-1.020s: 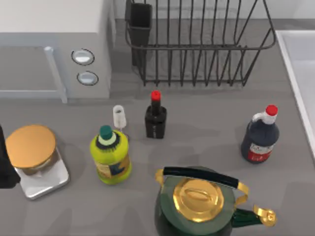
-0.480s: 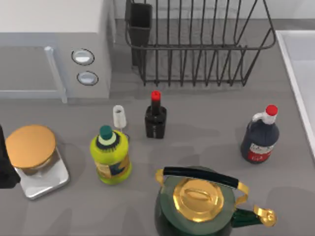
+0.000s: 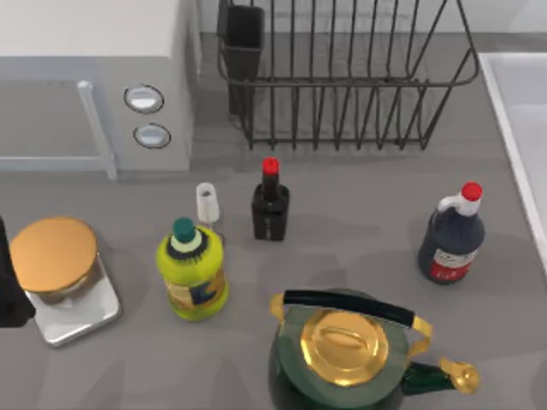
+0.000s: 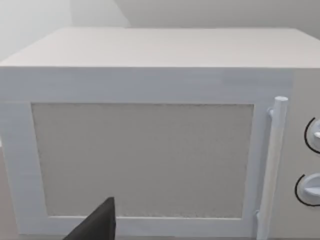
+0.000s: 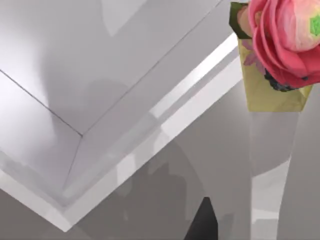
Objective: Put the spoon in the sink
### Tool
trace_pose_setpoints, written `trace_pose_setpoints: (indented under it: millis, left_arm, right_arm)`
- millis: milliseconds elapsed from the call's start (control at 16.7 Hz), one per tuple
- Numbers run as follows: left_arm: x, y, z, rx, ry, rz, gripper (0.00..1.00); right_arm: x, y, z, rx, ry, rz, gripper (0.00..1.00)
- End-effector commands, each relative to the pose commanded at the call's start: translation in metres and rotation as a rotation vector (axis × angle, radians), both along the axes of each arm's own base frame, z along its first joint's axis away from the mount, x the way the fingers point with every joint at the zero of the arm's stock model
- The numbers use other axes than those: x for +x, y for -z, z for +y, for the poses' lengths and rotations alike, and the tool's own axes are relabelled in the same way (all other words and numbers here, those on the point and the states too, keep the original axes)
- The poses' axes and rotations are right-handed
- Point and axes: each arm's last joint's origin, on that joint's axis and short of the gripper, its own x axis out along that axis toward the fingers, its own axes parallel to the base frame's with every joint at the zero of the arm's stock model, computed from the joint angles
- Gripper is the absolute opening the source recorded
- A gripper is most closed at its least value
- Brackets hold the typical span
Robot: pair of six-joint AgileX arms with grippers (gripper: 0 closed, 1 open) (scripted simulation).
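The spoon [image 3: 207, 203] looks like a small white bowl with a thin stem. It lies in the middle of the counter, between the yellow bottle [image 3: 192, 269] and the small dark bottle [image 3: 270, 209]. The sink [image 3: 510, 137] is the pale basin at the right edge, and its straight rim [image 5: 190, 95] and corner show in the right wrist view. My left arm [image 3: 8, 282] is a dark shape at the left edge, with one dark finger [image 4: 97, 225] facing the microwave door. One dark finger [image 5: 202, 225] of my right gripper hangs over the counter beside the sink's corner.
A white microwave [image 3: 94, 77] stands at the back left and a black wire dish rack [image 3: 342, 77] at the back middle. A gold-lidded jar [image 3: 51, 256], a green and gold kettle [image 3: 342, 350] and a dark sauce bottle [image 3: 453, 235] crowd the front. A pink flower in a yellow vase [image 5: 280, 55] stands near the sink.
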Motion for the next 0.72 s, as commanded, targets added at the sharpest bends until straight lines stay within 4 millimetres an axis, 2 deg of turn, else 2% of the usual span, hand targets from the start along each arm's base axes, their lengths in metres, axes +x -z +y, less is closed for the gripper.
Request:
trace_pose_setpoints:
  millis: [240,420,540,720]
  left_arm:
    - [0.0,0.0,0.0,0.0,0.0,0.0,1.0]
    - [0.0,0.0,0.0,0.0,0.0,0.0,1.0]
    - [0.0,0.0,0.0,0.0,0.0,0.0,1.0]
    - [0.0,0.0,0.0,0.0,0.0,0.0,1.0]
  right_arm:
    - [0.076,-0.007,-0.005,0.0,0.001,0.008,0.0]
    - [0.126,-0.003,0.001,-0.006,-0.002,-0.01,0.0]
    - [0.151,0.002,0.009,-0.01,-0.006,-0.029,0.0]
    - [0.175,0.014,0.024,-0.016,-0.014,-0.052,0.0]
